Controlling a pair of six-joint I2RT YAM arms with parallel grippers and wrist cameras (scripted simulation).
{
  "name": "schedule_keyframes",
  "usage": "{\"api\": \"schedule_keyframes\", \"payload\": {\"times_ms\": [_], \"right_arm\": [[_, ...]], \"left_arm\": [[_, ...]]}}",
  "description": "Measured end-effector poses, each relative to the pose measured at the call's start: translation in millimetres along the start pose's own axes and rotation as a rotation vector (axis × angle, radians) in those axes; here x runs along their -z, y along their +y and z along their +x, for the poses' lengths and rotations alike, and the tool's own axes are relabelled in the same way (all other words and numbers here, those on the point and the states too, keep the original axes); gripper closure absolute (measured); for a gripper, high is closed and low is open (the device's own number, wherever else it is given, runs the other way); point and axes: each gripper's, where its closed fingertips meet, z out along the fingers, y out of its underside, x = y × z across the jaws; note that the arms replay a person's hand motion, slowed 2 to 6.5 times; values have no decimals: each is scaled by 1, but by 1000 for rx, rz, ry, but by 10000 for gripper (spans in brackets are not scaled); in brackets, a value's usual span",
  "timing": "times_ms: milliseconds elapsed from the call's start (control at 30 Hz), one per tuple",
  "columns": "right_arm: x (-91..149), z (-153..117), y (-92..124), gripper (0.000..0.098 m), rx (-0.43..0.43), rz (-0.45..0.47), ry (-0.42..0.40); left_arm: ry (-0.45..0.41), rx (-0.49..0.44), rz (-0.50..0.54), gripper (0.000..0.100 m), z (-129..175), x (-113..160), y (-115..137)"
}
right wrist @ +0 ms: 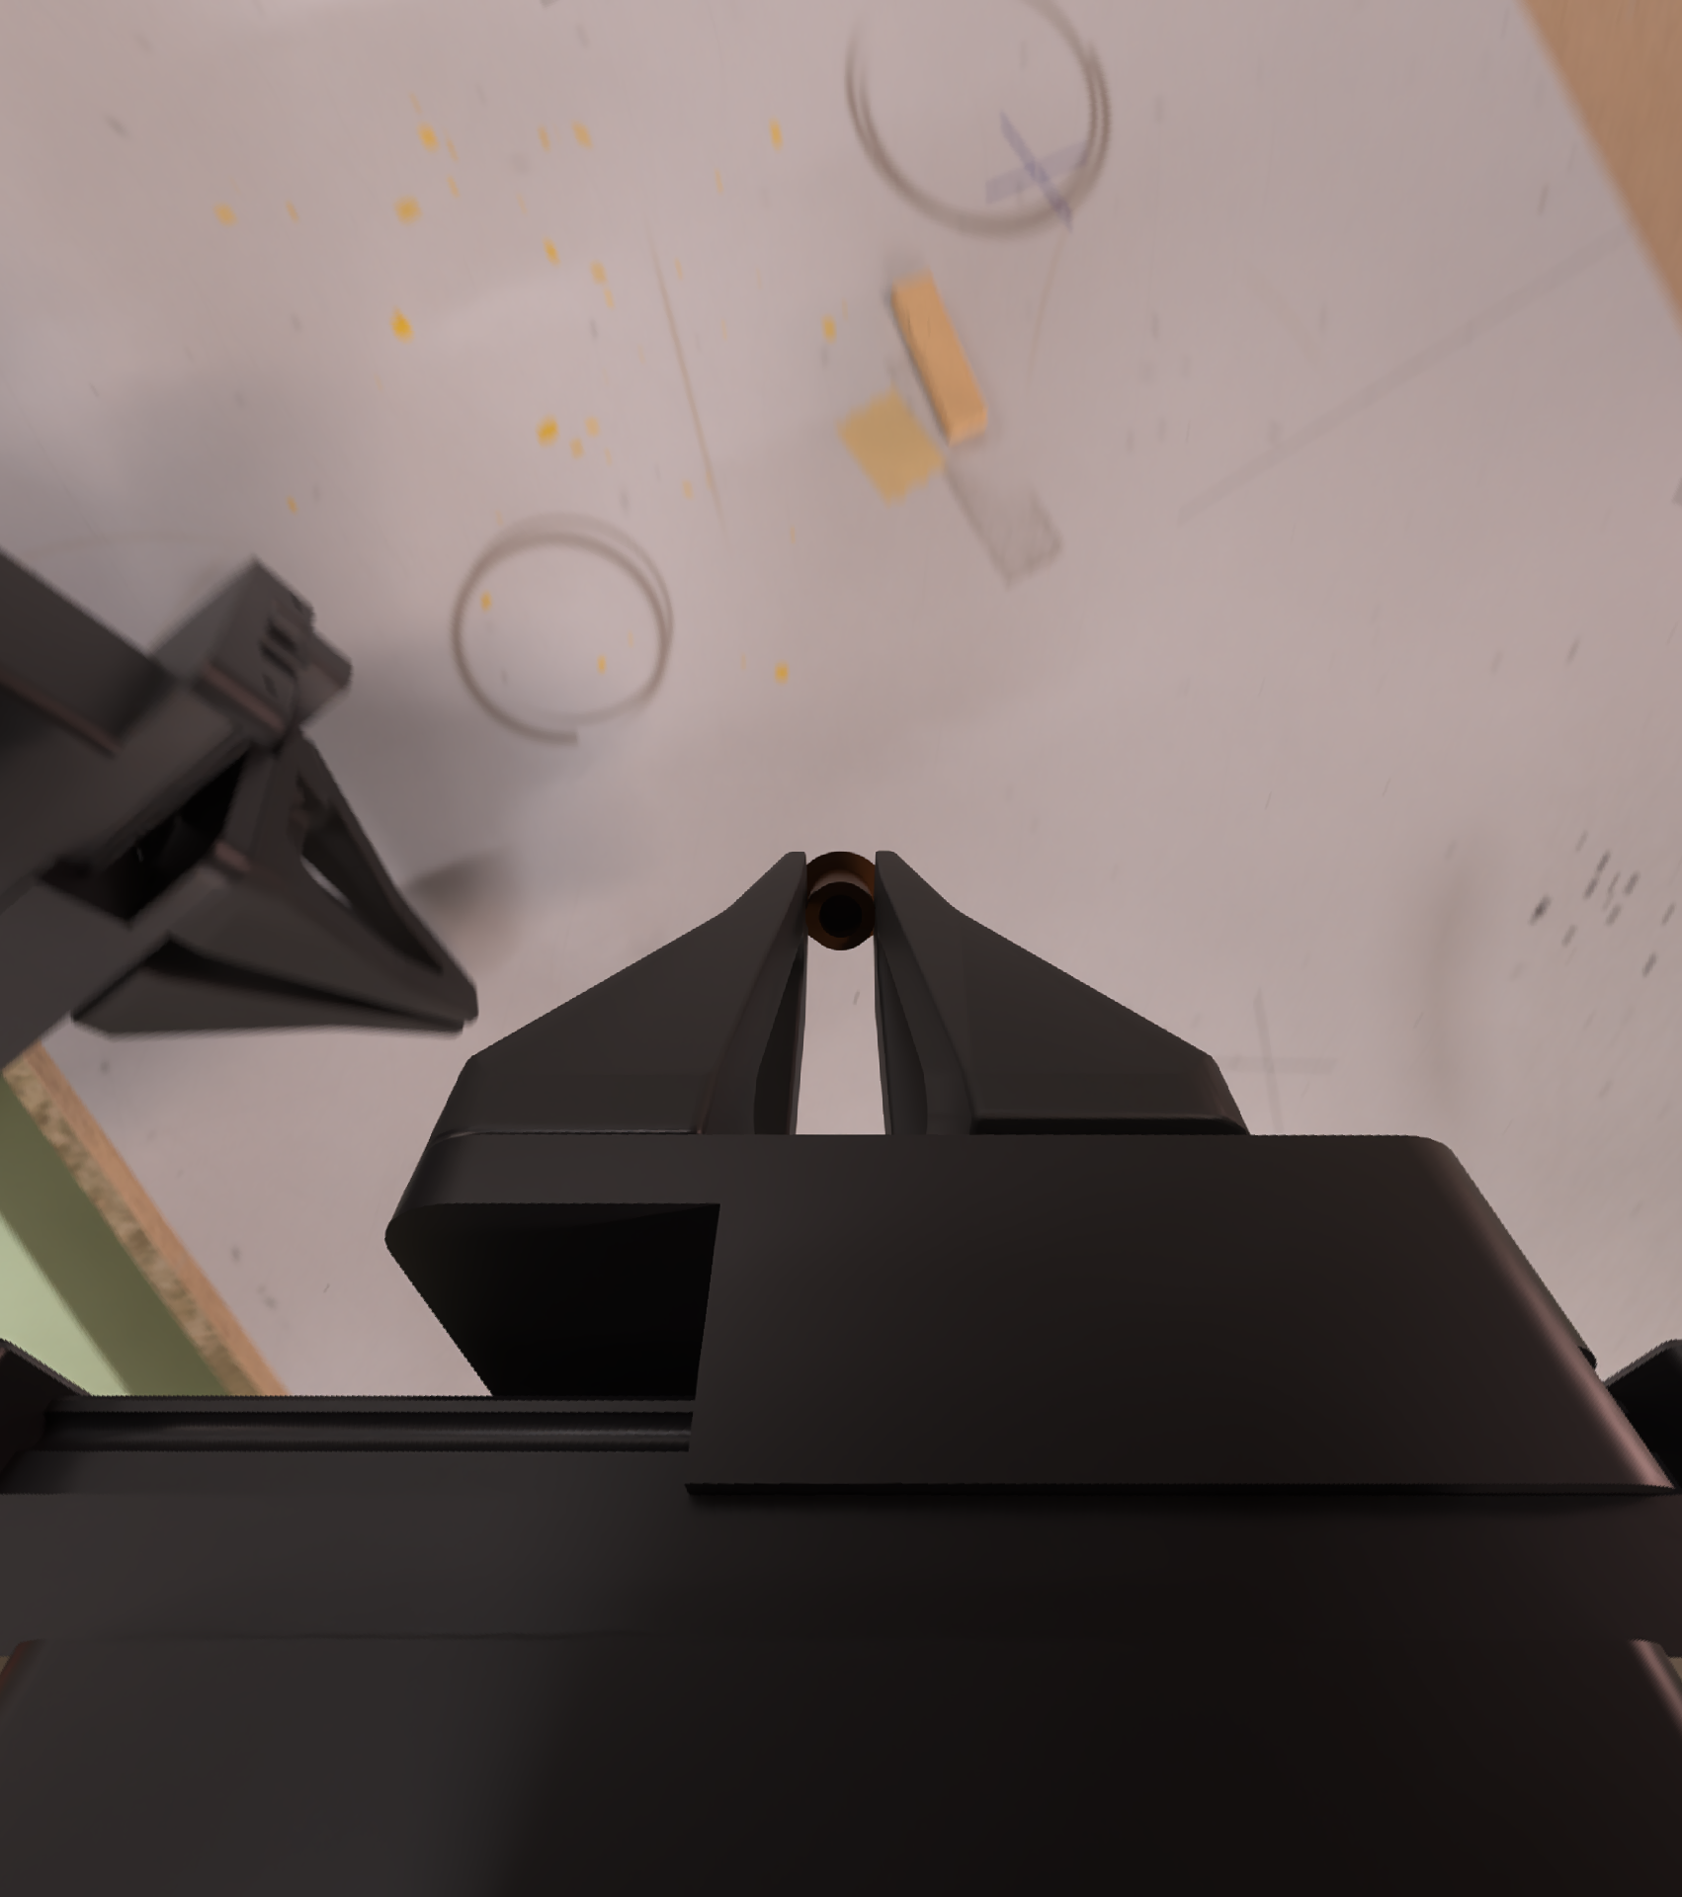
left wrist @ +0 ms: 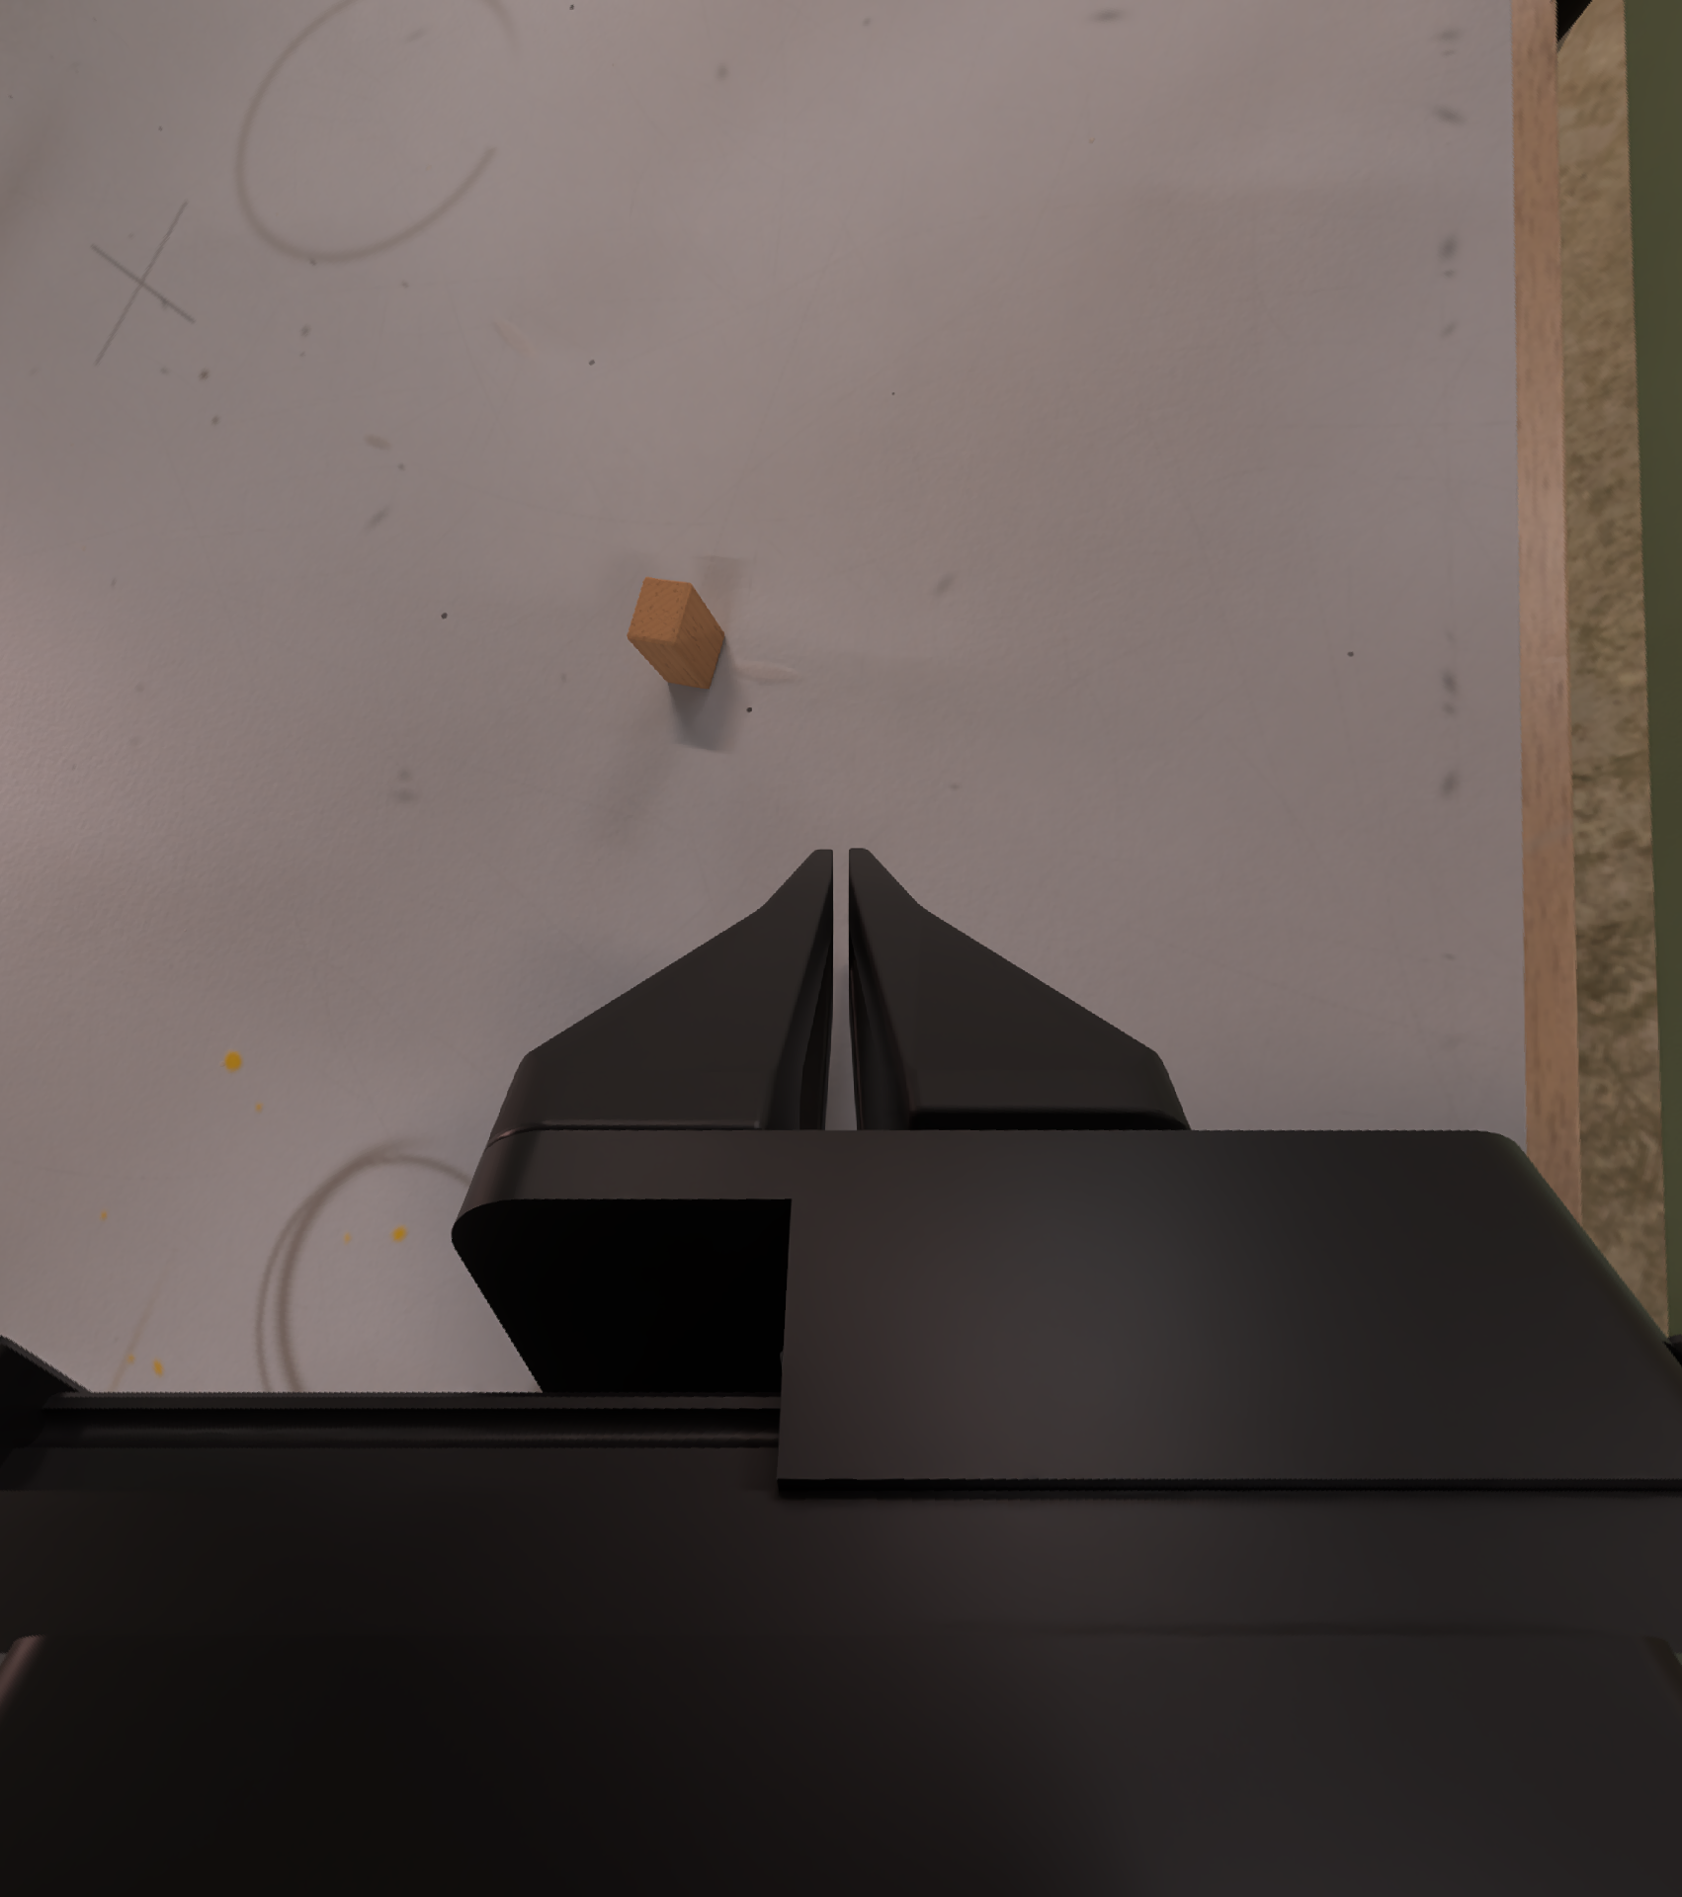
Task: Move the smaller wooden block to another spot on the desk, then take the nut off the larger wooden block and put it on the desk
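The right claw [right wrist: 840,885] is clamped on the nut [right wrist: 839,908] and holds it above the desk [right wrist: 1227,719], so I judge only the putting down is left. The larger wooden block [right wrist: 938,354] lies far ahead with nothing on it. The smaller wooden block [left wrist: 676,632] stands alone before the left claw [left wrist: 841,852], whose fingers are together and empty. This claw hangs near the right one, at its left side.

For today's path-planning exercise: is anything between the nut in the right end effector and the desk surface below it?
Nothing visible. The nut is pinched in the right end effector, and the desk beyond it looks bare; the left end effector hangs off to one side.
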Motion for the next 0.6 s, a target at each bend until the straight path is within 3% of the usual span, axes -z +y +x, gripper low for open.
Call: {"api": "schedule_keyframes", "payload": {"times_ms": [167, 300, 433, 600], "right_arm": [[5, -12, 64, 870, -162, -83, 21], [-1, -29, 99, 869, -239, -99, -37], [-7, -44, 116, 869, -226, -96, -83], [-13, -55, 119, 869, -143, -98, -115]], "left_arm": [[-4, -5, -1, 977, 0, 0, 0], [-6, -8, -2, 977, 0, 0, 0], [-6, -8, -2, 976, 0, 0, 0], [-6, -8, -2, 976, 0, 0, 0]]}}
